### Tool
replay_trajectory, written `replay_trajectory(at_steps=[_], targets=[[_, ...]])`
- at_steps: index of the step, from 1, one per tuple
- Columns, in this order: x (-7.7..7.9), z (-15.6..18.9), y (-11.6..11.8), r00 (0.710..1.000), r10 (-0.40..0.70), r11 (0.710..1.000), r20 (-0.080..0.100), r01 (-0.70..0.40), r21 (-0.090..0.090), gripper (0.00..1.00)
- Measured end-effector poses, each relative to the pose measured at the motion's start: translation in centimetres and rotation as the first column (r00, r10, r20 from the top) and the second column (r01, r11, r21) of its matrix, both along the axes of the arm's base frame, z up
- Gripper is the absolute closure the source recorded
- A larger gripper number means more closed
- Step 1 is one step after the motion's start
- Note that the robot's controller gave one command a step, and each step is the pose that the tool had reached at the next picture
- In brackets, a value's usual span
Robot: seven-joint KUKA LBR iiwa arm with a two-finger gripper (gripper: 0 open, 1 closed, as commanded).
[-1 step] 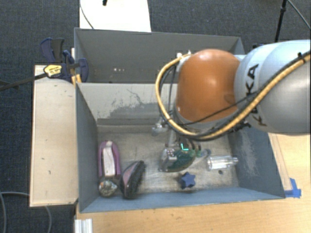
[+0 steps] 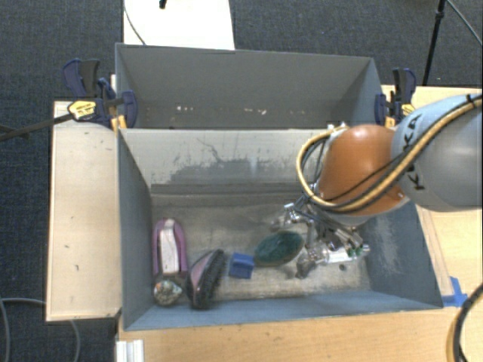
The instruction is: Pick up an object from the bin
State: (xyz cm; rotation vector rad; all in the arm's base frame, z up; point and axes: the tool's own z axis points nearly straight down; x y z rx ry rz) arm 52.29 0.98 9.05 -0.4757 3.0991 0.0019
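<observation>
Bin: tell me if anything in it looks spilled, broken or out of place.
Nothing stands out. The pink bottle and the dark oval thing lie loose near the left wall, the blue block sits mid-floor, and the green lump lies next to the hand. The bin has a pale scuffed back wall, with no spill.

The arm (image 2: 445, 164) is reaching in from the right, its grey link sloping down to the left. The orange wrist cover (image 2: 358, 168), with cables (image 2: 304, 164) looping round it, is hanging over the gripper (image 2: 321, 249), which is pointing down, just below the cover.
</observation>
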Motion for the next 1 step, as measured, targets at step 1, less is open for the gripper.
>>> replay_trajectory(at_steps=[1], targets=[[0.38,1.01,1.18,0.977,-0.211,0.977,0.0,0.211,0.001,0.0]])
